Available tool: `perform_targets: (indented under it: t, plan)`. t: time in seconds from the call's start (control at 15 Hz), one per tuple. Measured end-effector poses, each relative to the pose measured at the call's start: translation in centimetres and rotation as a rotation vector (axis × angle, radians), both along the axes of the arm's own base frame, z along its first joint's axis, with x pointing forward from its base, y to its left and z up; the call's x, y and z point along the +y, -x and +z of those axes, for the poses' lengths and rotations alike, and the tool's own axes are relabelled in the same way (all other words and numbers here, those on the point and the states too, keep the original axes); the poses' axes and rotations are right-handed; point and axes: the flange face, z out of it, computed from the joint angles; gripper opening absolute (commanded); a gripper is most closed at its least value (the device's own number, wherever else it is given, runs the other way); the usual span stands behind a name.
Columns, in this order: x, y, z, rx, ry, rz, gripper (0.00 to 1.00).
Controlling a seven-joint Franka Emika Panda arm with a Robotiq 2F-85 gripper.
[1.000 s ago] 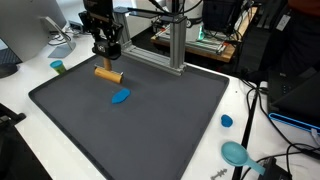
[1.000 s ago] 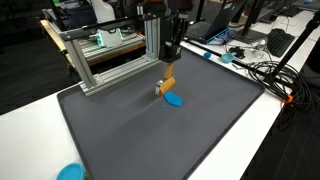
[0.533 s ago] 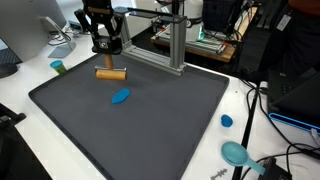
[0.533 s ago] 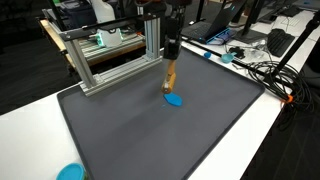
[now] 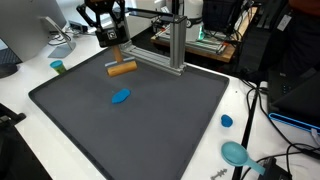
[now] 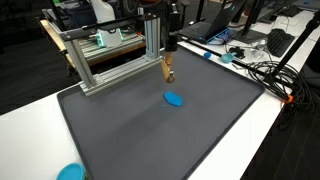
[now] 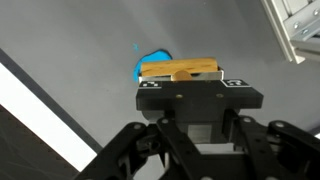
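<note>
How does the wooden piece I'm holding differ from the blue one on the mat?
The wooden cylinder is tan, long and round, clamped in the jaws above the mat; the blue piece is a flat oval lying free on it. Both are small.

Looks matte black throughout: boxy gripper point(image 7: 190, 78) housing mid-frame, two small white marks at its upper corners, angular linkage bars spreading toward bottom edge.
</note>
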Motion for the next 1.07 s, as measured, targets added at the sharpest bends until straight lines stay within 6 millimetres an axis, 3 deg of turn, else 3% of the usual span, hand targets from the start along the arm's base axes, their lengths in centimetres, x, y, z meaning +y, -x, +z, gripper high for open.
perform_targets:
  t: [0.2,0.27,0.47,0.73,1.07]
  plan:
    - [-0.7,0.4,0.2,0.056,-0.006,0.097,0.46]
    - [-0.7,0.3,0.3,0.057,-0.006,0.106,0.21]
    - [-0.6,0.3,0.1,0.056,-0.006,0.115,0.21]
    - [-0.2,-0.4,0.7,-0.005,0.012,0.298,0.21]
    - [-1.8,-1.7,0.8,-0.082,0.021,0.494,0.21]
